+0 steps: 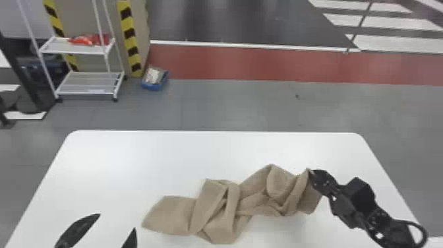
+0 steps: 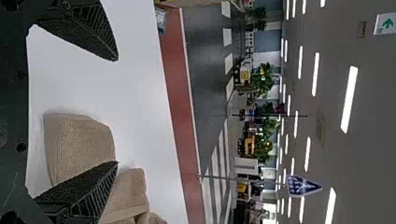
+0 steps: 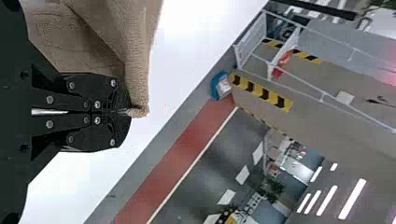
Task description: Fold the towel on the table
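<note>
OK, towel (image 1: pixel 176 214) on the bench (image 1: pixel 138 158), lying bunched & twisted from bottom ctr of the head pic out to right of ctr, nowhere near flat. My R gripper (image 1: pixel 311 172) is at its right end, jaws together & clamped on a corner. Makes sense: one pinned corner gives me something to pull the twist out against, prob. before any fold. L gripper (image 1: pixel 116 221) is lower left, jaws wide apart w/ nothing btwn them, lined up near the loose left end, so I'd say that's the next grab. Main obstacle is the towel itself: overlapping rolls mid-length cld hide the other corners, & a bad pinch might take two layers. R arm lies over the bench's right side, so I'd watch it if I spread that way. Rack (image 1: pixel 89 82) & blue tub (image 1: pixel 154 87) are upper left on the floor, well clear of the work.
</note>
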`<control>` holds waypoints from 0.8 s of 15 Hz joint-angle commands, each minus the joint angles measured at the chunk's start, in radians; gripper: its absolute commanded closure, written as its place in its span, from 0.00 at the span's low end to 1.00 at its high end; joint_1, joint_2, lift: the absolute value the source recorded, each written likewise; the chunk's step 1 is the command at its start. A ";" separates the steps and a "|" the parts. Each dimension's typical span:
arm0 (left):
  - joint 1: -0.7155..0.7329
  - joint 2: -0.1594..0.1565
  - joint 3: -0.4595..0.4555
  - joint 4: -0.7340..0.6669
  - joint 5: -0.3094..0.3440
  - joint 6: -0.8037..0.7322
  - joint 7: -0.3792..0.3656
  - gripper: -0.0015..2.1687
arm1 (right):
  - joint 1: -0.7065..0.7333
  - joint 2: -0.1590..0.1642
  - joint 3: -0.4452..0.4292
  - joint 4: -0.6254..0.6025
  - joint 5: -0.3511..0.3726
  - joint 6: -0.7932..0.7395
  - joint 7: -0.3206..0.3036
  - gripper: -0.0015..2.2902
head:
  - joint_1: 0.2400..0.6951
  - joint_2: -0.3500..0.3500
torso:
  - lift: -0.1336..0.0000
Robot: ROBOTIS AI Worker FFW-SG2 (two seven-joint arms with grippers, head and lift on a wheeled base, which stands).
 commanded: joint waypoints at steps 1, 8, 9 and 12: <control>-0.014 0.000 -0.009 -0.003 -0.001 0.039 -0.027 0.03 | 0.008 0.003 -0.006 0.021 0.133 0.050 -0.001 0.85 | 1.00 0.29 | 1.00; -0.136 0.001 -0.134 -0.023 -0.047 0.405 -0.165 0.04 | 0.019 0.009 -0.006 0.059 0.213 0.078 -0.012 0.85 | 1.00 0.07 | 1.00; -0.165 -0.002 -0.134 -0.023 -0.037 0.490 -0.199 0.04 | 0.021 0.009 -0.008 0.059 0.212 0.078 -0.015 0.85 | 1.00 0.04 | 1.00; -0.243 -0.011 -0.137 -0.008 -0.031 0.745 -0.294 0.05 | 0.028 0.009 -0.023 0.068 0.204 0.075 -0.021 0.85 | 1.00 0.00 | 1.00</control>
